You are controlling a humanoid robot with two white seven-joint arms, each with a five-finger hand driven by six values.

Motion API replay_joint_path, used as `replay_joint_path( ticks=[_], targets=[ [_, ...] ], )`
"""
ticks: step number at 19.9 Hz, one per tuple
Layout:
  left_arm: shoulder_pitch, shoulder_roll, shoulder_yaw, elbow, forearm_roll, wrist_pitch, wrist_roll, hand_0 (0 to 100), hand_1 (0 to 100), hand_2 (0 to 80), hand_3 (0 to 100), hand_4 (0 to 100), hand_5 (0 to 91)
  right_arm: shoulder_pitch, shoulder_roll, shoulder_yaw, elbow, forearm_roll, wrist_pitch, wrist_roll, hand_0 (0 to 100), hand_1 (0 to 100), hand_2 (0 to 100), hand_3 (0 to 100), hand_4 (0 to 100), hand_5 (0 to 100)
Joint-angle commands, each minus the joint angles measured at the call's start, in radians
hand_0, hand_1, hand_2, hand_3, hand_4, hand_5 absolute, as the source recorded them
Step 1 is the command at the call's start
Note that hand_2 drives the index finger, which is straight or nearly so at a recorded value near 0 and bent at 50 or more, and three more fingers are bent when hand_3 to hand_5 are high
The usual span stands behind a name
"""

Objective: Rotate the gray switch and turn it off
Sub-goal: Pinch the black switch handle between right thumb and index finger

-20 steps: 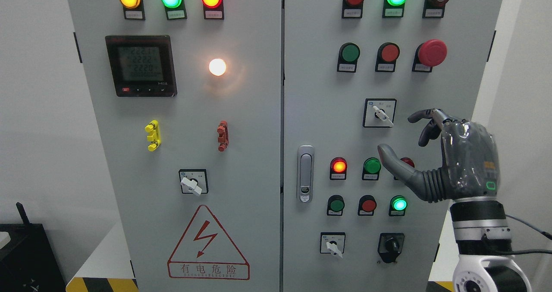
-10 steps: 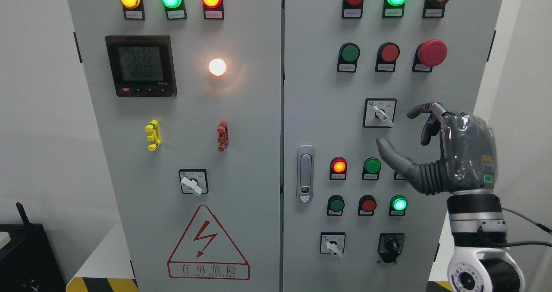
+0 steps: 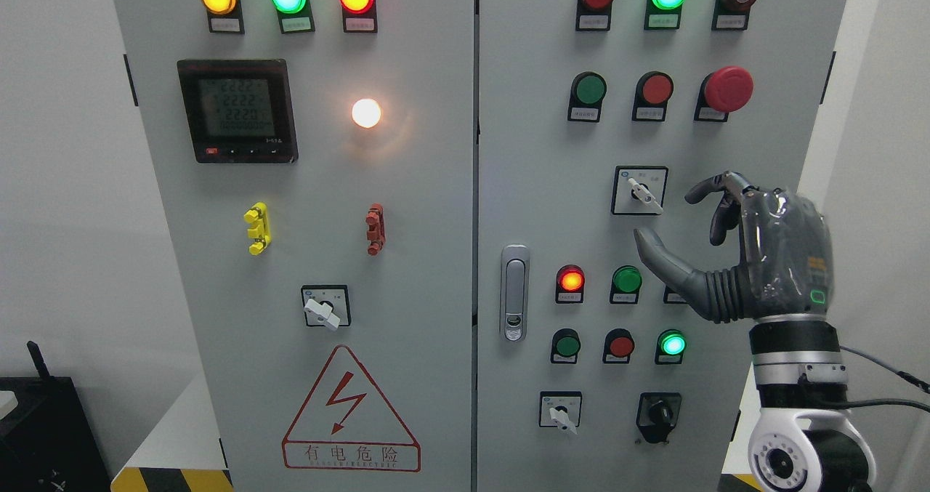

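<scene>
The right hand (image 3: 755, 252) stands upright on its forearm, which rises from the frame's five o'clock corner. Its thumb juts toward nine o'clock, the fingers (image 3: 716, 190) hook over at twelve o'clock, and it holds nothing.

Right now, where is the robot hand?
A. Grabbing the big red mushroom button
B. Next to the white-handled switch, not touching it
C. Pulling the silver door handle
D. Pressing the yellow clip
B: the right robot hand sits just right of the white-handled switch, fingers curled loosely and thumb out, with bare panel showing between them.
</scene>
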Motion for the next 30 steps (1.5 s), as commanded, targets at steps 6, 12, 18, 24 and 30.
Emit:
replay_joint_path(
  ticks=[6, 12, 18, 24, 30],
  targets=[
    [0.0, 0.0, 0.032, 0.0, 0.0, 0.0, 0.0, 12, 39, 0.0, 0, 0, 0.0, -0.035, 0.003, -0.001, 0.061, -0.001, 0.017, 0.015, 2, 35, 51, 90, 82, 89],
    [0.0, 0.0, 0.032, 0.0, 0.0, 0.0, 0.0, 12, 39, 0.0, 0, 0, 0.0, -0.046, 0.003, 0.0, 0.066, -0.001, 0.019, 0.015, 2, 35, 52, 91, 82, 89],
    [0.0, 0.0, 0.032, 0.0, 0.0, 0.0, 0.0, 12, 39, 0.0, 0, 0, 0.0, -0.054, 0.003, 0.008, 0.067, -0.001, 0.021, 0.016, 2, 34, 55, 91, 82, 89],
    [0.0, 0.0, 0.032, 0.0, 0.0, 0.0, 0.0, 12, 39, 0.0, 0, 0, 0.0, -0.06, 0.003, 0.017, 0.073, 0.001, 0.03, 0.016, 2, 34, 58, 92, 82, 89],
    [0.0, 0.0, 0.032, 0.0, 0.0, 0.0, 0.0, 12, 39, 0.0, 0, 0, 0.0, -0.069, 0.003, 0.037, 0.079, 0.004, 0.033, 0.016, 3, 35, 59, 92, 82, 89]
  ],
)
